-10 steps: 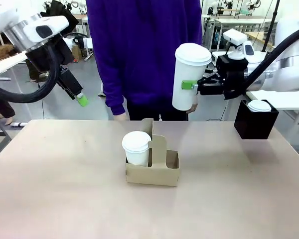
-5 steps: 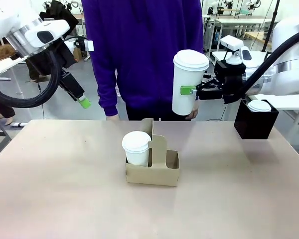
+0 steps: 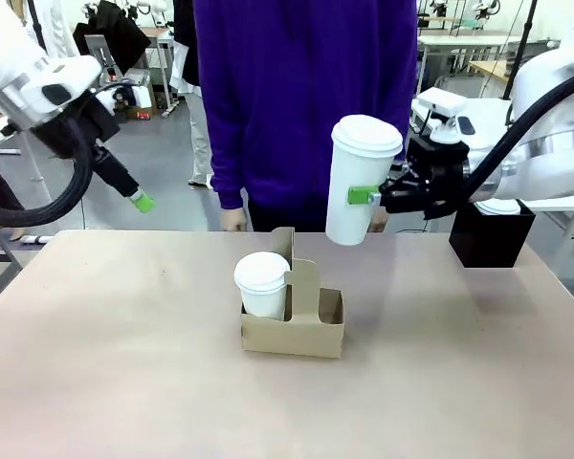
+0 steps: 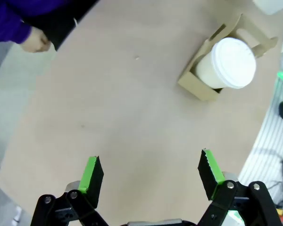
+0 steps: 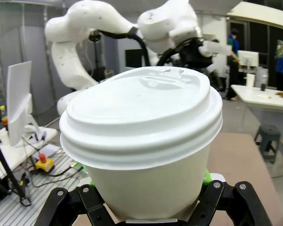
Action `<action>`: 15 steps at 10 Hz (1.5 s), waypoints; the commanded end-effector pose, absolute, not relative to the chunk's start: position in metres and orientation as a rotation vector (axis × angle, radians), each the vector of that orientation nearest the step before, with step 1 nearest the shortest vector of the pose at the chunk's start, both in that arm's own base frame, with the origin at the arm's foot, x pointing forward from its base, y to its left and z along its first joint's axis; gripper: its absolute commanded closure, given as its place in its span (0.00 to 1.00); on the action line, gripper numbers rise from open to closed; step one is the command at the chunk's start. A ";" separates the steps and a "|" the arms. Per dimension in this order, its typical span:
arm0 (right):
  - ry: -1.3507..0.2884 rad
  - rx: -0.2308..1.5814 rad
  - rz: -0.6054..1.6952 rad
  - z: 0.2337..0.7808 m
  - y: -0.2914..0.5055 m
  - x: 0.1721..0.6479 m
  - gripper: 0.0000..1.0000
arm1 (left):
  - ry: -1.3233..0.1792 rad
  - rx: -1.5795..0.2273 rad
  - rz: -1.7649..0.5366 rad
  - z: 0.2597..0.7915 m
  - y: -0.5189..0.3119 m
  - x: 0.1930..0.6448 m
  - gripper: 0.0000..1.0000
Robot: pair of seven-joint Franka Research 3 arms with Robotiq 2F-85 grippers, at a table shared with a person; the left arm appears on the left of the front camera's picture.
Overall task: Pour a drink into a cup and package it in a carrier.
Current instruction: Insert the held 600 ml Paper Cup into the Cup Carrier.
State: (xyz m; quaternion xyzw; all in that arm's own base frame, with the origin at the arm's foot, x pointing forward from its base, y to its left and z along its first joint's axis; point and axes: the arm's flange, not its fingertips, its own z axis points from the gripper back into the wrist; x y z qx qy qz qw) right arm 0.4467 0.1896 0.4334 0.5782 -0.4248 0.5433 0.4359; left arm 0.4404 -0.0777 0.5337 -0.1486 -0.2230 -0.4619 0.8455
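Note:
My right gripper (image 3: 365, 196) is shut on a tall white lidded paper cup (image 3: 357, 182), held in the air above and to the right of the brown cardboard carrier (image 3: 294, 323). Up close, that cup (image 5: 144, 146) stands between the right gripper's jaws. A second lidded white cup (image 3: 263, 284) sits in the carrier's left slot; the right slot is empty. My left gripper (image 4: 151, 176) hangs open and empty high over the table's left side, with the carrier (image 4: 212, 70) and its cup (image 4: 228, 63) far below. The drink pitcher is out of view.
A black cube box (image 3: 490, 232) stands at the table's right back edge. A person in a purple top (image 3: 297, 96) stands at the far side, one hand (image 3: 233, 220) near the table edge. The tan table (image 3: 124, 363) has free room left and front.
My right gripper has carried the cup slightly lower and a little left, toward the carrier. My left arm has drawn back to the left. The person has shifted right.

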 end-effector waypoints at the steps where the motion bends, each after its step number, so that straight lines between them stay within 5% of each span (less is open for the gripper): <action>1: -1.028 1.477 1.401 0.416 0.201 0.443 0.20 | -0.587 -0.340 -1.073 0.517 -0.061 0.432 0.00; 7: -1.002 1.466 1.393 0.355 0.224 0.446 0.20 | -0.709 -0.358 -1.157 0.493 -0.018 0.428 0.00; 15: -1.021 1.470 1.402 0.296 0.223 0.450 0.20 | -0.672 -0.347 -1.144 0.497 -0.017 0.428 0.00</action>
